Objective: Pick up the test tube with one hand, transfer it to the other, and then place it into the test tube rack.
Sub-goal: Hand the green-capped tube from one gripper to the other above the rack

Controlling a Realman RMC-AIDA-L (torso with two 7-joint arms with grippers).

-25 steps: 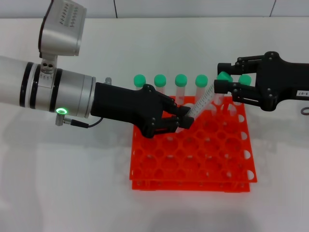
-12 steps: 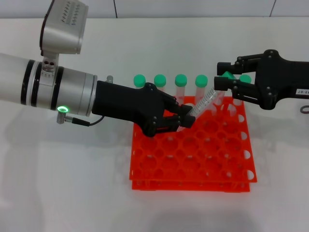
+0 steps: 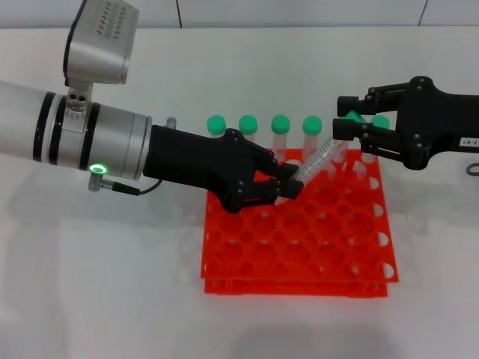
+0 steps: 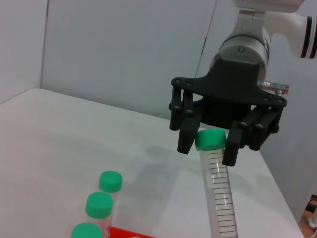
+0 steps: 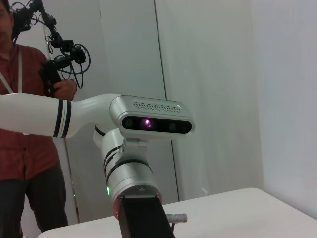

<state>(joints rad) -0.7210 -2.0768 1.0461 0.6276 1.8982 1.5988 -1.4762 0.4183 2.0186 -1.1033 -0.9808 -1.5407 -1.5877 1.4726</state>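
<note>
The left tool pinches the tube low, the right tool (fingers closed) grips its cap: handover unfinished, rack placement remains.

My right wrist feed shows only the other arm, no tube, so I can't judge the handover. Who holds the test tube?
Observer: The left gripper grips the test tube at its lower end.
Operator: Where's my right gripper?
Observer: The right gripper is closed on the tube's green cap.
Operator: Over the rack?
Observer: Yes, the tube hangs tilted above the test tube rack, near its back rows.
</note>
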